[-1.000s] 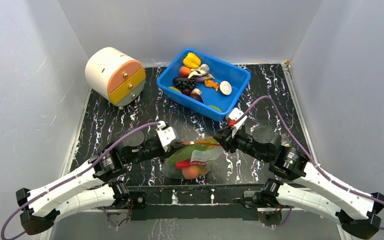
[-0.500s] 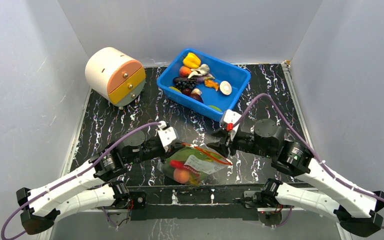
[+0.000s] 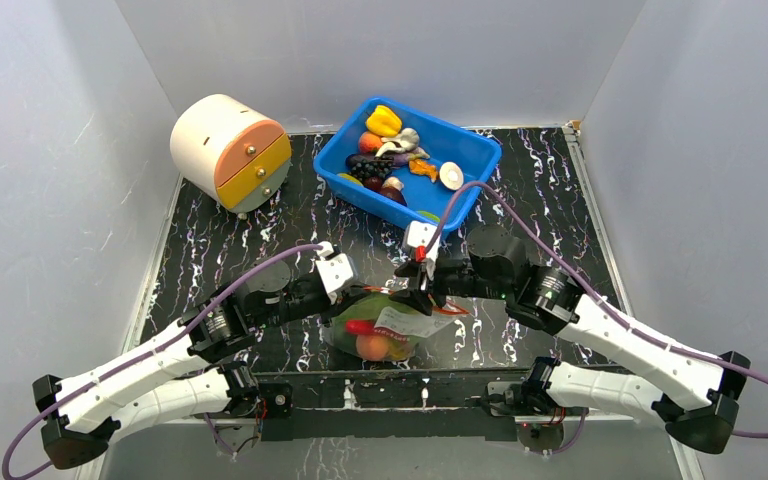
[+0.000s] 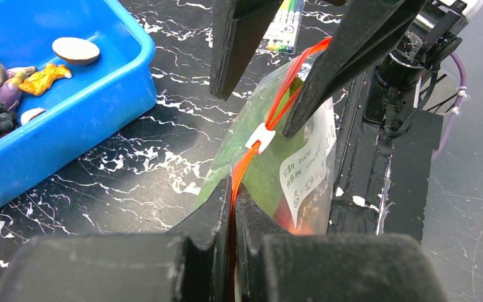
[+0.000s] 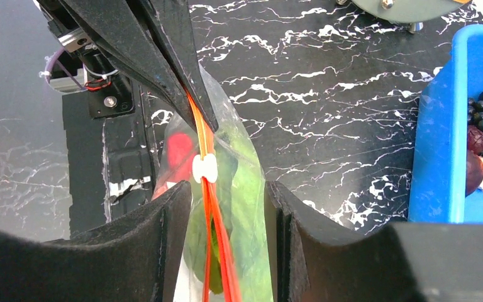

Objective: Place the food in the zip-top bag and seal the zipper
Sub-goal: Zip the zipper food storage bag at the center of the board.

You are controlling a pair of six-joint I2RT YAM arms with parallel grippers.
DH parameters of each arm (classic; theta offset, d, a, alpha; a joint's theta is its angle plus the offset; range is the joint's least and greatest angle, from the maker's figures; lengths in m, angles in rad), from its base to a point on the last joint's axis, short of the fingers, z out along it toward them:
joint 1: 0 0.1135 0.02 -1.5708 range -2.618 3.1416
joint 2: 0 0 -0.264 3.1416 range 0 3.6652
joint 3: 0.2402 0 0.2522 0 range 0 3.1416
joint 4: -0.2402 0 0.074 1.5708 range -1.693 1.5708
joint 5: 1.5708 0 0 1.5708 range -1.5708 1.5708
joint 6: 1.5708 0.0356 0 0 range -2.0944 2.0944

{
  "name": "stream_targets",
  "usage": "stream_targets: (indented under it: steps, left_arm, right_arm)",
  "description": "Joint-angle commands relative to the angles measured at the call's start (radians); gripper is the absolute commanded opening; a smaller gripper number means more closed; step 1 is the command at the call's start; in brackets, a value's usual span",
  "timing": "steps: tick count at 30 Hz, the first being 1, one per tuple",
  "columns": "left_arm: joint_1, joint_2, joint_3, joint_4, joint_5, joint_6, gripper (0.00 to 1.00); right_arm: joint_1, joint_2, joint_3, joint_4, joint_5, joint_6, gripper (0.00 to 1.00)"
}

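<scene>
At the bag's (image 3: pixel 392 328) mouth, the left gripper (image 4: pixel 233 211) clamps its jaws on the zipper (image 4: pixel 280 100), tensioning it for the right gripper (image 5: pixel 226 189), jaws open astride it by the slider (image 5: pixel 204 168).

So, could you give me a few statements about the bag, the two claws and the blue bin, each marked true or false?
1. The left gripper pinches the bag's orange-red zipper. True.
2. The right gripper is clamped shut on that strip. False: its fingers stand apart, one on each side.
3. A small white slider sits on the zipper between the two grippers. True.
4. The blue bin is empty. False: it holds toys, among them a yellow pepper and grapes.
5. The zip-top bag has nothing inside. False: green leaves and a peach show through.
</scene>
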Motion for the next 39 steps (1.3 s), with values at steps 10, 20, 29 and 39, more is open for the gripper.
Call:
stream_targets:
  steps: [10, 20, 29, 39]
  left_arm:
    - [0.002, 0.005, 0.055, 0.052, 0.018, -0.022, 0.00]
    - [0.001, 0.000, 0.060, 0.050, 0.013, -0.035, 0.00]
    - [0.002, -0.021, 0.054, 0.056, 0.001, -0.045, 0.00]
    - [0.001, -0.024, 0.061, 0.052, -0.013, -0.042, 0.00]
  right_arm:
    - [0.011, 0.043, 0.038, 0.141, -0.044, -0.042, 0.43]
    - [0.036, 0.059, 0.024, 0.170, -0.040, -0.033, 0.31]
    - [0.042, 0.059, 0.008, 0.162, -0.023, -0.023, 0.29]
    - [0.043, 0.081, 0.020, 0.128, -0.015, -0.017, 0.16]
